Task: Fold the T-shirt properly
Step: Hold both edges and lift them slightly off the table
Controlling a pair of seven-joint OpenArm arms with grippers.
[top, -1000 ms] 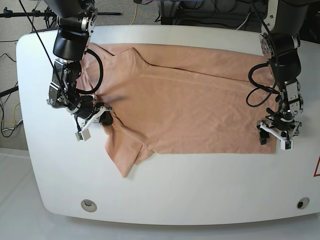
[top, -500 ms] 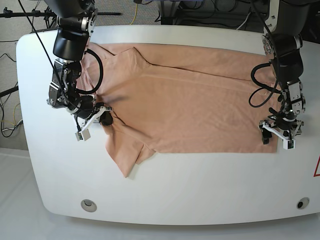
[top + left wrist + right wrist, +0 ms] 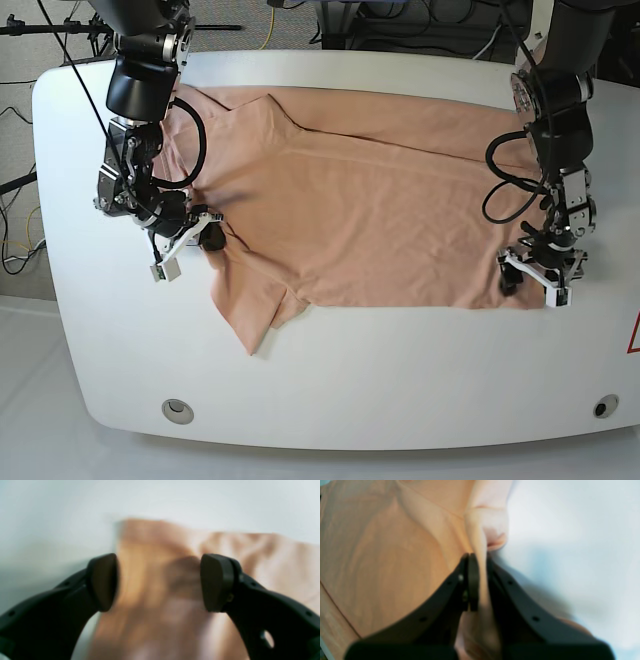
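Currently the T-shirt [image 3: 370, 215] lies spread across the white counter [image 3: 400, 370], peach-pink, thin and wrinkled, reaching from the far left side nearly to the right side in the base view. One sleeve [image 3: 250, 305] points toward the near edge on that view's left; the hem runs along the right.

Right end effector [image 3: 205, 232]: at the base view's left, low over the shirt's edge just above that sleeve. Right wrist view shows the black fingers [image 3: 472, 585] pressed together with a pinched ridge of fabric [image 3: 482, 562] rising between them. A small rolled bunch of cloth sits just beyond the tips, bare counter to the right of it.

Left end effector [image 3: 532, 275]: at the base view's right, over the near hem corner of the shirt. Left wrist view is blurred, but the two dark pads [image 3: 216, 582] stand spread wide apart, shirt fabric visible in the gap and below. One pad sits over cloth, the other near the cloth's edge where it meets the counter. Nothing gripped; whether the tips touch the fabric, cannot tell.

Two round insets in the counter near its front edge, one left [image 3: 177, 408], one right [image 3: 604, 406]. Cables [image 3: 440, 30] hang behind the far edge.
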